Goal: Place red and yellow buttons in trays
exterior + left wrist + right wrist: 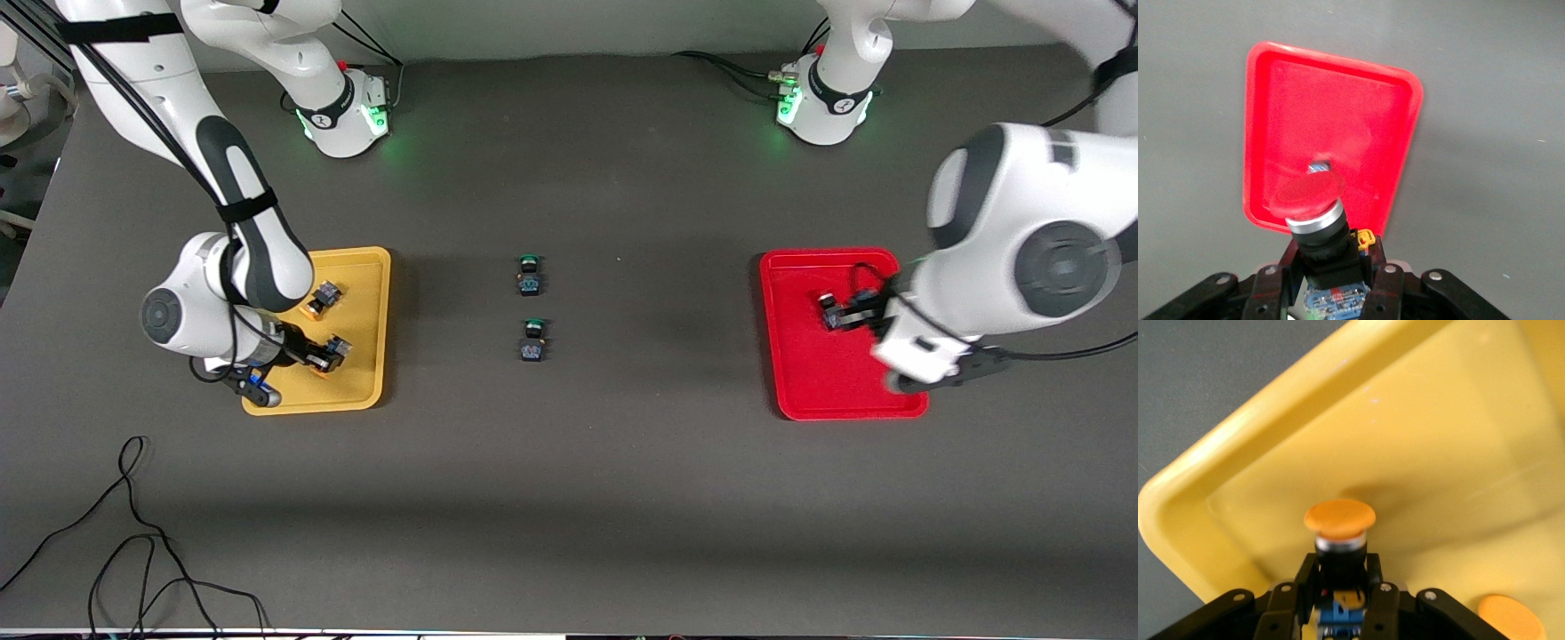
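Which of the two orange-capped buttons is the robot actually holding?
The orange-capped button nearer the front camera, clamped in the right end effector over the yellow tray. The other orange button lies loose in that tray.

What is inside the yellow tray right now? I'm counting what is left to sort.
One yellow-capped button lies in the yellow tray. A second is shut in the right gripper over it. The arm covers part of the tray floor.

No readable text, no labels, no brands, no numbers on anything in view
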{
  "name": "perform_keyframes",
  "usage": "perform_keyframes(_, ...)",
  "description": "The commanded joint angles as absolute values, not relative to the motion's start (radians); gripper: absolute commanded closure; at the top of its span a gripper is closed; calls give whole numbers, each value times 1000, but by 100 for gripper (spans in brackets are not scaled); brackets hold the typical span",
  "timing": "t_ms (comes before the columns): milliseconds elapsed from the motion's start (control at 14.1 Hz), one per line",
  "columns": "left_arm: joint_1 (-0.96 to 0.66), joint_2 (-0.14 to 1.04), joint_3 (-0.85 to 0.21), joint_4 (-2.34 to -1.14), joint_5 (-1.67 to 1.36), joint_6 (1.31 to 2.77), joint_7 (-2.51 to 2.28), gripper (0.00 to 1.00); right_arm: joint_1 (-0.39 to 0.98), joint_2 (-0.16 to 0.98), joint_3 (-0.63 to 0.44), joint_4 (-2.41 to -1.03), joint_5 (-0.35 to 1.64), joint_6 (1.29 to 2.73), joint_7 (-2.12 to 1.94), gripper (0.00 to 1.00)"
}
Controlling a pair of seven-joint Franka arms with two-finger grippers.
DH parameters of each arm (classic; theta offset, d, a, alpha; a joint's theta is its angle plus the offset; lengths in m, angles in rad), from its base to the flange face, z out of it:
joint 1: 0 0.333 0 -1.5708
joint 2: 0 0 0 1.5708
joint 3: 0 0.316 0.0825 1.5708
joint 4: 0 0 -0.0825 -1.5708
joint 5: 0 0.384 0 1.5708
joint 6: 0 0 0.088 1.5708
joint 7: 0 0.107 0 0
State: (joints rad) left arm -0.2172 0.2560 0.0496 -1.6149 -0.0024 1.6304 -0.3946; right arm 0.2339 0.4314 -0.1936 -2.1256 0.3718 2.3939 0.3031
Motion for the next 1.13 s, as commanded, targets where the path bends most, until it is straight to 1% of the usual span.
perform_keyframes(0,-230,178,80,-1885,2,1860,-330,100,242,402,-201,-2126,410,2385,273,0)
perform_keyframes(213,-229,282,86,-2003,-2,2105,-331,100,242,339,-202,-2108,410,2315,273,0)
perform_keyframes(425,-229,391,86,-2058,-2,2302,-331,100,244,221,-209,-2071,371,2214,273,0)
perform_keyframes(496,-229,412,87,-2083,-2,2365,-331,100,244,180,-210,-2051,330,2171,273,0)
perform_keyframes(567,-227,428,87,-2104,-2,2412,-331,100,244,138,-210,-2030,281,2131,275,0)
perform_keyframes(709,-226,446,87,-2106,-3,2433,-331,98,238,68,-201,-1950,125,2044,278,0)
perform_keyframes(780,-216,439,87,-2097,-3,2416,-331,40,227,36,-199,-1898,76,1951,269,0)
perform_keyframes(850,-212,417,90,-2086,-3,2389,-334,1,226,6,-199,-1838,63,1862,265,0)
perform_keyframes(921,-215,376,95,-2059,-3,2296,-333,0,215,-27,-198,-1782,63,1760,212,0)
perform_keyframes(992,-215,338,95,-2015,-5,2187,-331,0,213,-61,-198,-1754,64,1705,171,0)
perform_keyframes(1063,-216,296,94,-1959,-8,2060,-331,0,210,-93,-198,-1749,64,1680,164,0)
